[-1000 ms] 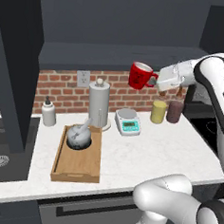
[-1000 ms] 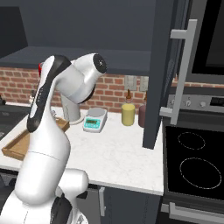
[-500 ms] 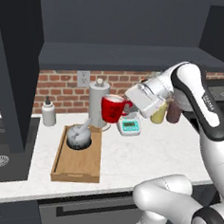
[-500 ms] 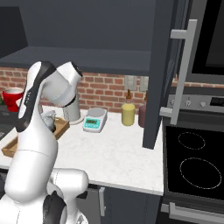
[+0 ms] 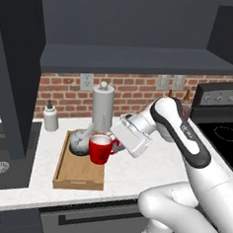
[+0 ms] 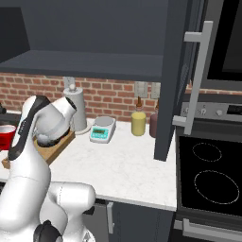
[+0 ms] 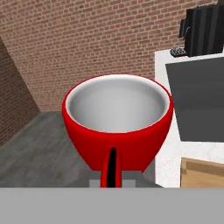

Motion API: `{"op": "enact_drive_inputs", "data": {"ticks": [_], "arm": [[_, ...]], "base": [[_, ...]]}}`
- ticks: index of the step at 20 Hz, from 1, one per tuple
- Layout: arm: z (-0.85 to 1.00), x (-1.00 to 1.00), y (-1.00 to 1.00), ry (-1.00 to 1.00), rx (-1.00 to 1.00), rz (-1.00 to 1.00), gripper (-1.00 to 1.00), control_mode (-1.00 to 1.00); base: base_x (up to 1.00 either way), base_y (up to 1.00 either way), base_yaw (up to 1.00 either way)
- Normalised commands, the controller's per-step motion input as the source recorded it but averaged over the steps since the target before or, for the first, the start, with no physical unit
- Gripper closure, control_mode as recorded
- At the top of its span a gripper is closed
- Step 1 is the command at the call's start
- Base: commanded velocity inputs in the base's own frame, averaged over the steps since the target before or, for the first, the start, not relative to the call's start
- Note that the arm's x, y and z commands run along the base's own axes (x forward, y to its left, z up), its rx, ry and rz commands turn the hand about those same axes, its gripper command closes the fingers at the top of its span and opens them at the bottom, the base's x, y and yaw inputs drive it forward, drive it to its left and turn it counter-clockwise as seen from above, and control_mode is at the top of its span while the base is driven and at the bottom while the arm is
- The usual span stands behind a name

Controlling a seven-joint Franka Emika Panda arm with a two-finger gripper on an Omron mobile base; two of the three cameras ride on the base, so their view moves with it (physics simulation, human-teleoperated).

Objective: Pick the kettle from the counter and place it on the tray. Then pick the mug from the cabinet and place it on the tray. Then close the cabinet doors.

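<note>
The red mug (image 5: 100,148) with its white inside hangs low over the wooden tray (image 5: 79,178), just in front of the squat grey kettle (image 5: 79,140) that sits in the tray's far half. My gripper (image 5: 113,145) is shut on the mug's handle from the right. Whether the mug touches the tray floor I cannot tell. In the hand view the mug (image 7: 117,118) is close up with its handle toward me, and a tray corner (image 7: 204,173) shows at lower right. The mug (image 6: 6,135) also peeks out at the far left of the right base view. The cabinet shelf (image 5: 142,61) is bare, and both cabinet doors (image 6: 176,80) stand open.
A tall grey cylinder (image 5: 102,107) and a small white bottle (image 5: 50,117) stand behind the tray. A scale (image 6: 103,128), a yellow canister (image 6: 138,124) and a maroon one (image 6: 154,125) line the brick wall. The sink (image 5: 1,161) lies left, the stove (image 6: 210,177) right.
The arm has swung down and to the left, carrying the mug from up near the cabinet shelf to low over the tray. The grip has stayed shut.
</note>
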Motion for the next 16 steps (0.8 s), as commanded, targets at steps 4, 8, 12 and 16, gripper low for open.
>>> {"op": "enact_drive_inputs", "data": {"ticks": [4, 8, 12, 16], "arm": [[-0.73, 0.00, 0.00, 0.00, 0.04, 0.01, 1.00, -1.00], [-0.55, 0.28, -0.04, 0.00, 0.04, 0.00, 1.00, -1.00], [-0.48, 0.29, 0.00, 0.00, 0.01, 0.00, 1.00, -1.00], [-0.38, 0.28, 0.00, 0.00, 0.00, 0.00, 1.00, -1.00]], "base": [[0.00, 0.00, 0.00], [0.00, 0.00, 0.00], [0.00, 0.00, 0.00], [0.00, 0.00, 0.00]]}}
